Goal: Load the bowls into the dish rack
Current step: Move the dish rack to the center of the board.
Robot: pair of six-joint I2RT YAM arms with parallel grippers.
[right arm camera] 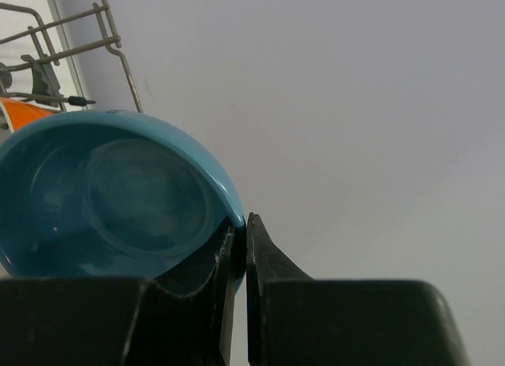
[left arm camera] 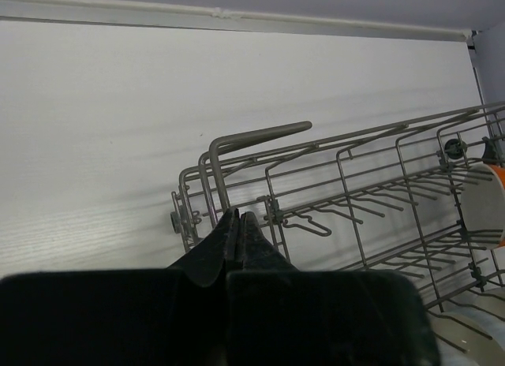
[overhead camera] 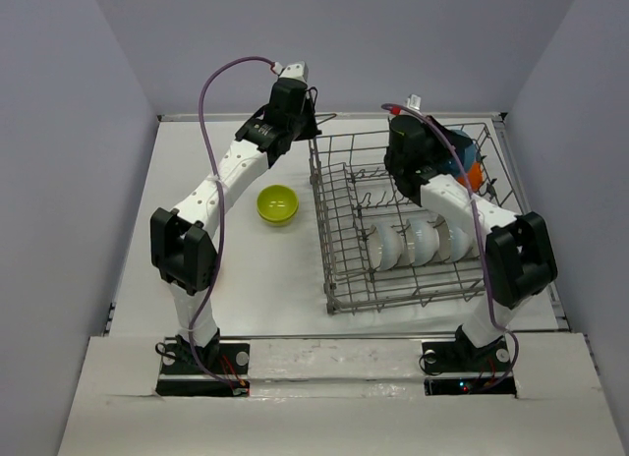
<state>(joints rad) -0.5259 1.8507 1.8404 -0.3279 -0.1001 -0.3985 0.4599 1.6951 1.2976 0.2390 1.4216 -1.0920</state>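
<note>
— Overhead, where do the bowls stand?

— From above, two robot arms reach across a white table (overhead camera: 256, 269). The grey wire dish rack (overhead camera: 327, 250) fills its right half. Three white bowls (overhead camera: 423, 238) stand on edge in the rack's near row. A lime-green bowl (overhead camera: 277, 203) sits upright on the table, just left of the rack and apart from both arms. The left gripper (overhead camera: 313, 122) hangs at the rack's far-left corner. The right gripper (overhead camera: 442, 153) is over the rack's far-right part with a blue bowl (overhead camera: 457, 144), and an orange bowl (overhead camera: 474, 174) is just beside that on the near right.

— And the left wrist camera?

— The left fingers (left arm camera: 225, 244) are pressed together tip to tip, with nothing between them, just short of the rack's corner wires. At the right, the orange bowl, white inside, stands on edge in the rack.

— The right wrist camera?

— The right gripper is clamped on the blue bowl's rim, one finger inside and one outside. The bowl's hollow faces the lens. Beyond the bowl show a sliver of orange and some rack wire against the grey wall. Whether the blue bowl rests on the tines cannot be told.
</note>
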